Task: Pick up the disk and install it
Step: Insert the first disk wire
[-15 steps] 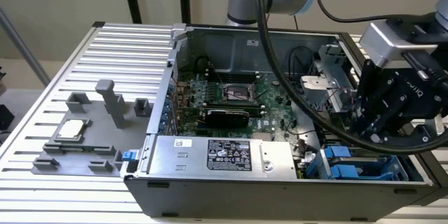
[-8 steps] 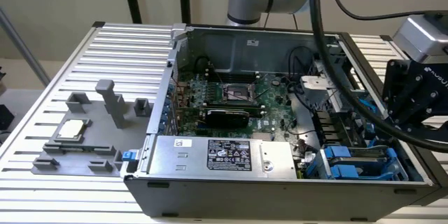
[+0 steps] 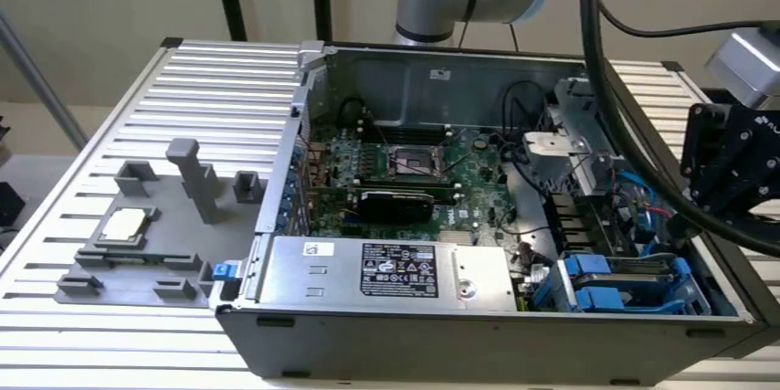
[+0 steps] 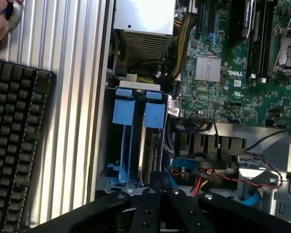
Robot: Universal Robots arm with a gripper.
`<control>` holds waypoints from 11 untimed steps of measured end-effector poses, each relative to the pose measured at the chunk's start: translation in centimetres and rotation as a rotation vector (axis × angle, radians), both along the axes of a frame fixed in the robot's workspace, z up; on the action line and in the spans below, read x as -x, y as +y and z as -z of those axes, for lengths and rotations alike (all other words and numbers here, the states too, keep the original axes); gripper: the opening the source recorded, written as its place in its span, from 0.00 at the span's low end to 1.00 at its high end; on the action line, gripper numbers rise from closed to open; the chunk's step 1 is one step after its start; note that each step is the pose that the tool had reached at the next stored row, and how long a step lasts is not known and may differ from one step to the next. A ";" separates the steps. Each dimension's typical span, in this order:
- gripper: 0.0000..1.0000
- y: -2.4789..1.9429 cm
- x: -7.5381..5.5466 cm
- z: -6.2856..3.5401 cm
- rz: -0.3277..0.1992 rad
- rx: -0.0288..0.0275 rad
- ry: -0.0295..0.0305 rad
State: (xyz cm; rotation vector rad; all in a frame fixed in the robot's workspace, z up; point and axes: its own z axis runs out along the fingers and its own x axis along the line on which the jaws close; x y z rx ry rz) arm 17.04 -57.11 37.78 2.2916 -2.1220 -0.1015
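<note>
Two bright blue carriers (image 4: 123, 111) (image 4: 154, 114) stand on edge side by side in the drive bay at the case's front corner, on the exterior view's right (image 3: 616, 280). The grey metal edge of the disk (image 4: 146, 148) shows in the carrier nearer the motherboard; its label is hidden. My gripper (image 4: 161, 178) hangs just above the bay, over the end of the carriers, with its black fingers shut together and nothing between them. In the exterior view the black gripper body (image 3: 732, 166) hovers over the case's right wall.
The open computer case (image 3: 488, 335) holds a motherboard (image 3: 403, 166), a labelled grey power-supply box (image 3: 390, 271) and red and blue wires (image 4: 218, 174) beside the bay. A grey fixture with a silver CPU chip (image 3: 126, 226) lies on the slatted table. A keyboard (image 4: 14, 145) and a hand (image 4: 0, 19) are nearby.
</note>
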 end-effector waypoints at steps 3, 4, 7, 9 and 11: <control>0.00 0.78 -0.1 0.56 -0.002 0.0022 0.0000; 0.00 1.01 -0.1 0.74 -0.002 0.0028 0.0000; 0.00 1.26 -0.1 1.28 -0.005 0.0069 0.0000; 0.00 1.31 -0.1 1.60 -0.007 0.0113 0.0000; 0.00 1.42 -0.1 1.97 -0.008 0.0129 0.0000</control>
